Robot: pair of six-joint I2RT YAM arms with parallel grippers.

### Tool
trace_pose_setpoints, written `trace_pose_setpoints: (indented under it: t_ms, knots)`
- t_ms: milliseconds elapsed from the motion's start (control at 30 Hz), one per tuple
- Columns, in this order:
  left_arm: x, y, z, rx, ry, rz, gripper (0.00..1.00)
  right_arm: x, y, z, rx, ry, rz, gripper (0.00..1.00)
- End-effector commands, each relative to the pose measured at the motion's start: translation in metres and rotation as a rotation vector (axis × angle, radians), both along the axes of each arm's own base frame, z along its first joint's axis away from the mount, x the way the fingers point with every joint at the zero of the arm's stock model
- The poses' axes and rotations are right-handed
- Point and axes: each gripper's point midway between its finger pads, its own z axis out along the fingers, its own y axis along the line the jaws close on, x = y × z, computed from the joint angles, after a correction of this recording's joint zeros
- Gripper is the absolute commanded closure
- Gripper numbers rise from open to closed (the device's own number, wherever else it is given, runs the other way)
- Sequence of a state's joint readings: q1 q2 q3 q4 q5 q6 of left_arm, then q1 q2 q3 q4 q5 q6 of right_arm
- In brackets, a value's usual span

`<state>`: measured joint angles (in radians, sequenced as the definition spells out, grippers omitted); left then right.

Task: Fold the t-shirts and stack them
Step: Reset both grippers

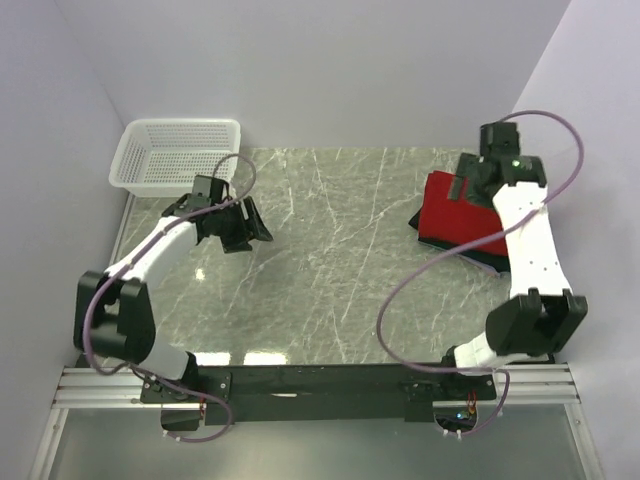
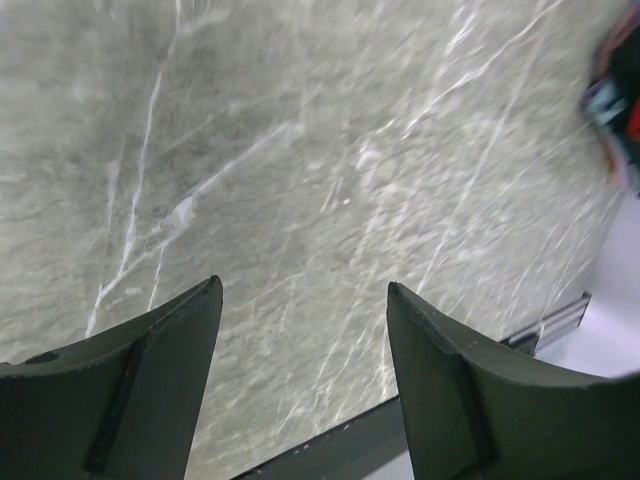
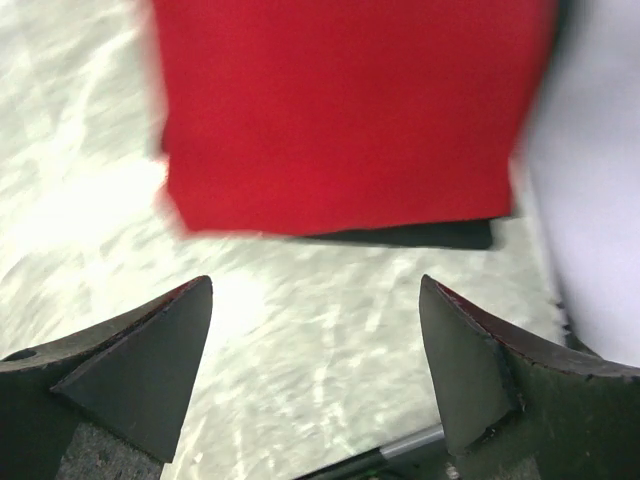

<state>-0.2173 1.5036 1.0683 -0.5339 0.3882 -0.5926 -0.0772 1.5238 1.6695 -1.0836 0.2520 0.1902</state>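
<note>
Far left, the white mesh basket (image 1: 180, 150) sat at the table's back corner. Just in front of it hung the left gripper (image 1: 235, 225), and the left wrist view made it plain: both dark fingers (image 2: 150, 390) were spread wide with nothing between them, only bare grey marble table (image 1: 340, 260) below.

The middle of the table had nothing but white veining. Then, over on the right near the wall, came the stack. The red t-shirt (image 1: 450, 212) lay folded flat on top, and a black t-shirt (image 1: 482, 260) sat under it with its edge peeking out along the near side. In the right wrist view the red t-shirt (image 3: 340, 110) filled the upper part, with a thin strip of the black one (image 3: 420, 235) just beneath its hem.

The right gripper (image 1: 478, 182) was poised over that stack. Its jaws were parted, holding nothing, with pale marble showing between the fingertips (image 3: 165, 345).
</note>
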Motion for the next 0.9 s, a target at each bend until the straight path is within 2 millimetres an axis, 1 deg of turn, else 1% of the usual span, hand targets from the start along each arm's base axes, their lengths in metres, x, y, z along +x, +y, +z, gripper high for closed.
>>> trace_pose_setpoints:
  t_ms: [0,33,67,100,133,167,200,233,267,300,333,367,400,433,467,533,567,667,700,767,867]
  knots:
    - [0.014,0.007,0.054,-0.001,-0.164,0.076,0.27,-0.002,0.056,0.008,0.101,-0.122,0.131,0.1]
    - [0.014,0.009,0.061,0.0,-0.189,0.09,0.27,-0.004,0.074,0.007,0.163,-0.142,0.163,0.1]
    - [0.013,0.011,0.078,-0.012,-0.241,0.111,0.27,-0.007,0.088,0.005,0.205,-0.158,0.192,0.1]
    - [0.012,0.015,0.083,-0.005,-0.264,0.132,0.27,-0.014,0.107,0.002,0.247,-0.192,0.237,0.1]
    - [0.01,0.017,0.089,-0.006,-0.29,0.14,0.26,-0.018,0.119,0.0,0.299,-0.213,0.238,0.1]
    - [0.006,0.02,0.105,-0.015,-0.343,0.156,0.26,-0.026,0.136,0.006,0.369,-0.25,0.284,0.1]
    - [0.005,0.026,0.108,0.0,-0.365,0.182,0.25,-0.031,0.153,-0.008,0.423,-0.249,0.303,0.1]
    - [0.003,0.03,0.115,0.005,-0.391,0.199,0.25,-0.036,0.163,-0.012,0.457,-0.254,0.323,0.1]
    - [-0.003,0.034,0.129,0.002,-0.439,0.215,0.23,-0.044,0.174,-0.01,0.5,-0.274,0.354,0.1]
    - [-0.007,0.038,0.13,0.01,-0.451,0.228,0.22,-0.05,0.187,-0.023,0.534,-0.265,0.373,0.1]
    - [-0.008,0.047,0.134,0.036,-0.473,0.268,0.21,-0.054,0.193,-0.029,0.547,-0.26,0.386,0.1]
    - [-0.014,0.051,0.144,0.03,-0.505,0.282,0.18,-0.059,0.197,-0.03,0.556,-0.268,0.4,0.1]
    - [-0.017,0.054,0.145,0.037,-0.517,0.291,0.17,-0.065,0.205,-0.042,0.563,-0.246,0.422,0.1]
    - [-0.019,0.059,0.148,0.051,-0.534,0.31,0.16,-0.068,0.209,-0.047,0.562,-0.241,0.437,0.1]
    - [-0.024,0.061,0.154,0.047,-0.558,0.319,0.13,-0.073,0.211,-0.056,0.554,-0.226,0.445,0.11]
    - [-0.028,0.065,0.156,0.055,-0.576,0.33,0.11,-0.078,0.218,-0.062,0.54,-0.215,0.477,0.1]
    - [-0.031,0.067,0.16,0.05,-0.592,0.336,0.08,-0.08,0.22,-0.066,0.533,-0.208,0.485,0.1]
    - [-0.036,0.068,0.154,0.052,-0.582,0.339,0.05,-0.085,0.225,-0.076,0.525,-0.192,0.504,0.1]
    - [-0.037,0.068,0.15,0.056,-0.572,0.341,0.04,-0.085,0.226,-0.077,0.525,-0.189,0.506,0.11]
    - [-0.039,0.068,0.148,0.049,-0.567,0.339,0.01,-0.085,0.23,-0.078,0.524,-0.187,0.516,0.11]
    - [-0.041,0.067,0.143,0.044,-0.565,0.336,0.01,-0.085,0.233,-0.077,0.52,-0.192,0.526,0.11]
